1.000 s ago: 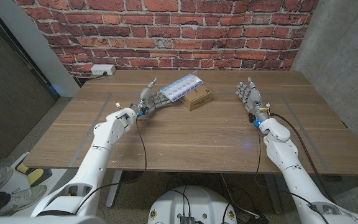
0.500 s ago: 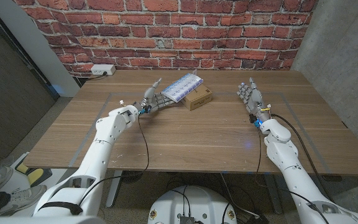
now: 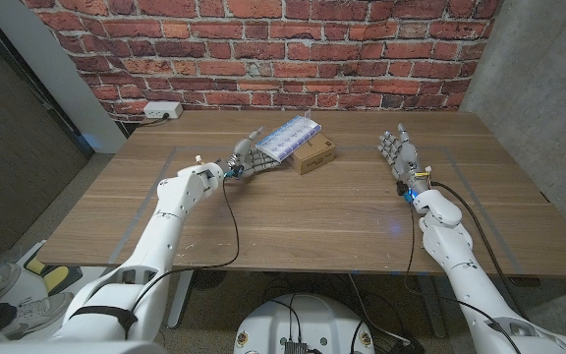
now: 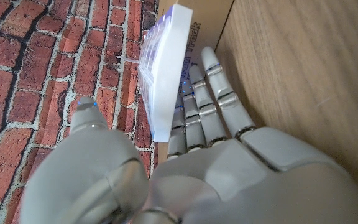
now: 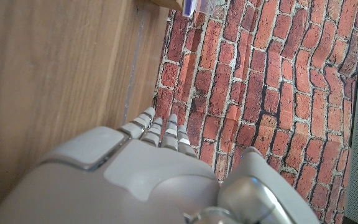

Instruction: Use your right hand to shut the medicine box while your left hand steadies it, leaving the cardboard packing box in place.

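Observation:
The medicine box [image 3: 288, 136] is a white and blue pill organiser that lies tilted, propped on the brown cardboard packing box [image 3: 313, 157] at the table's back middle. My left hand [image 3: 247, 157] has straight fingers reaching in at the medicine box's left end. In the left wrist view those fingers [image 4: 211, 93] run under the tilted organiser [image 4: 163, 68] beside the cardboard box [image 4: 199, 34], with the thumb apart; it grips nothing. My right hand [image 3: 398, 153] stands open, well to the right of both boxes. A corner of the medicine box [image 5: 197, 6] lies far from the right hand [image 5: 154, 168].
A white power strip [image 3: 161, 111] lies at the back left of the wooden table [image 3: 293, 221]. A brick wall runs behind the table and a grey wall stands at the right. Bare wood lies between the boxes and my right hand.
My left hand has slid right and forward until its fingers reach the medicine box's end. The right hand has hardly moved. The boxes stay put.

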`<state>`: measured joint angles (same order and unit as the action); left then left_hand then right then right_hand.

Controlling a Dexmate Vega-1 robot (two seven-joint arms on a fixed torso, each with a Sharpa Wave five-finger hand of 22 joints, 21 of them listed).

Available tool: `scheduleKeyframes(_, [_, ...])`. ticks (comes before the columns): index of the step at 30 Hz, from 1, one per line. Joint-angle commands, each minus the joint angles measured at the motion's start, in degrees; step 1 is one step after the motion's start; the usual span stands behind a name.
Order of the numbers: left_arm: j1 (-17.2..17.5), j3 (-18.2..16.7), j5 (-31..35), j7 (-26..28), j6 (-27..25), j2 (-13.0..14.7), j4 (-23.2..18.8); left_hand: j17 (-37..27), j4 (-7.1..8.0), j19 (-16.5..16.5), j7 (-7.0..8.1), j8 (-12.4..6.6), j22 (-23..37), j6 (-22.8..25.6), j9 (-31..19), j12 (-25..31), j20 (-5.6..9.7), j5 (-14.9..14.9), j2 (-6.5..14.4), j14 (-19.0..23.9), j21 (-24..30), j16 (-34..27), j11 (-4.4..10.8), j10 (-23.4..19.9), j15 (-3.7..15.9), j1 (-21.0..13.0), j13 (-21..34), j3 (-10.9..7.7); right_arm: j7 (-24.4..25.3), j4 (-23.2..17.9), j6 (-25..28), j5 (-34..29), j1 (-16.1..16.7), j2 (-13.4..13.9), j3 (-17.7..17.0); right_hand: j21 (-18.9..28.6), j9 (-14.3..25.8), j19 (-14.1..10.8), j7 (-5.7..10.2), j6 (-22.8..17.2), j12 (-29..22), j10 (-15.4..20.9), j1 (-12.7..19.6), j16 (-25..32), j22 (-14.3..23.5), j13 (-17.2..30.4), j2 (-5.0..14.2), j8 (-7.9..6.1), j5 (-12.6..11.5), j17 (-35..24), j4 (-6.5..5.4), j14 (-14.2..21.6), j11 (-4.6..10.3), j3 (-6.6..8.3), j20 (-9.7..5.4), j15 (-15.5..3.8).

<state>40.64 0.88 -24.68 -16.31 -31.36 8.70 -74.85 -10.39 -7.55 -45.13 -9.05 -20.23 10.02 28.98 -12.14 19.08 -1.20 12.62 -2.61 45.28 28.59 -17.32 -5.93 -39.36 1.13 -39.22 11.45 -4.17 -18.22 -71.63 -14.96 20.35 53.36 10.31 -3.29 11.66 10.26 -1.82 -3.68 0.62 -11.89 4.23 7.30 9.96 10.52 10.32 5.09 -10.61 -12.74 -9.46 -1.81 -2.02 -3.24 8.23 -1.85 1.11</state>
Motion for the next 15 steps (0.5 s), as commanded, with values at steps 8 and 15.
scheduleKeyframes(8, [-0.61,-2.10,5.60,11.44,-1.84,-5.03,-1.45,0.25,-1.65,-5.48,1.53,-3.85,0.47,13.15,-1.06,0.48,3.08,-1.22,3.78,15.40,-0.13,-1.16,7.55,-13.56,7.97,-12.36,0.10,-4.88,0.23,2.06,-0.35,0.11,-1.10,-0.04,-0.33,0.39,0.11,0.00,-0.38,-0.47,-0.40,0.56,0.63,0.28,0.24,0.11,0.15,-0.31,-0.19,-0.16,0.09,0.20,0.20,0.05,-0.40,0.09])
scheduleKeyframes(15, [-0.55,-2.79,6.88,14.61,-2.71,-6.06,-2.47,0.09,-1.81,-6.39,4.29,-6.44,0.62,18.86,-2.35,0.42,4.15,-1.97,5.72,21.41,0.03,-0.35,10.27,-19.68,10.55,-18.67,0.70,-8.17,-0.23,3.69,-0.75,0.02,-2.30,-0.17,0.02,0.37,0.11,0.01,-0.40,-0.48,-0.36,0.55,0.61,0.23,0.24,0.11,0.16,-0.29,-0.18,-0.16,0.07,0.15,0.18,0.02,-0.41,0.10])
